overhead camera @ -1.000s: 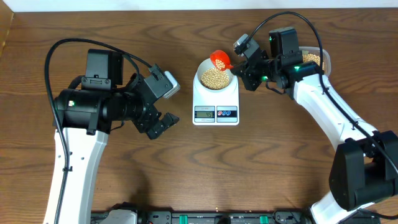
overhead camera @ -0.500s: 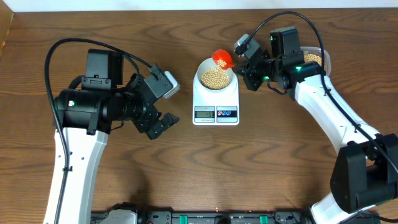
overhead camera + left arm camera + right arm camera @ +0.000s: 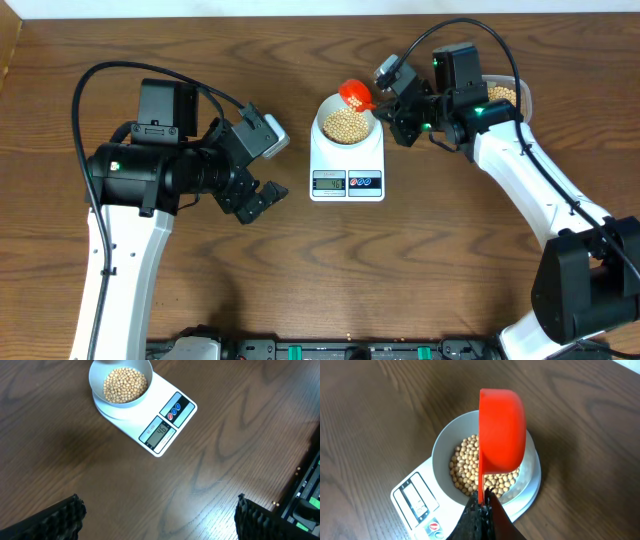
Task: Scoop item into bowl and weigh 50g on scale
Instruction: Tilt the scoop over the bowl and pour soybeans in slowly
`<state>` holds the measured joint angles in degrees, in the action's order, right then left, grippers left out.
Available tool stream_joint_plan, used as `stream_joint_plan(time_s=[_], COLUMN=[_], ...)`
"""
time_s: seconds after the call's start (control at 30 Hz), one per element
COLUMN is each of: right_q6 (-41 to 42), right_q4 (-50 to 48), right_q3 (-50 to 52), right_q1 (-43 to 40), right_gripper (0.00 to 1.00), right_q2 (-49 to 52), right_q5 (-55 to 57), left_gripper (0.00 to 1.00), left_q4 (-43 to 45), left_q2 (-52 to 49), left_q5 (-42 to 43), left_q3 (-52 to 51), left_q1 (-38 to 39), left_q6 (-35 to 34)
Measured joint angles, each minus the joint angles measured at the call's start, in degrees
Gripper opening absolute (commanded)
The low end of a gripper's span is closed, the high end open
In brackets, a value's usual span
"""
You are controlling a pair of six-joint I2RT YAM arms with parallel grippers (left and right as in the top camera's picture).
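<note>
Right jaws gripping scoop, bowl just beneath

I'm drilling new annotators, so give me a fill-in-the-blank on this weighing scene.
The bowl of beans sits on the ____.
The right hand holds a ____ scoop over the bowl.
The left hand is ____ and holds nothing.
Missing: scale; red; open.
</note>
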<state>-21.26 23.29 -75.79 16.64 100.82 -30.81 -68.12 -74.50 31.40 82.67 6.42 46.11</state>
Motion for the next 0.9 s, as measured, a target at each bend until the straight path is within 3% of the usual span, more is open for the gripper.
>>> stream_joint_plan(time_s=[0.9], right_q6=[-1.7], right_q4=[-1.7], right_q3=[0.0], right_q1=[0.6], right_gripper=[0.01], right_q2=[-0.6], right_q5=[2.0], left_gripper=[0.98], left_q4=[0.0], left_q2=[0.0], left_q5=[0.0], left_q3=[0.0], left_q1=[0.0], left_q6=[0.0])
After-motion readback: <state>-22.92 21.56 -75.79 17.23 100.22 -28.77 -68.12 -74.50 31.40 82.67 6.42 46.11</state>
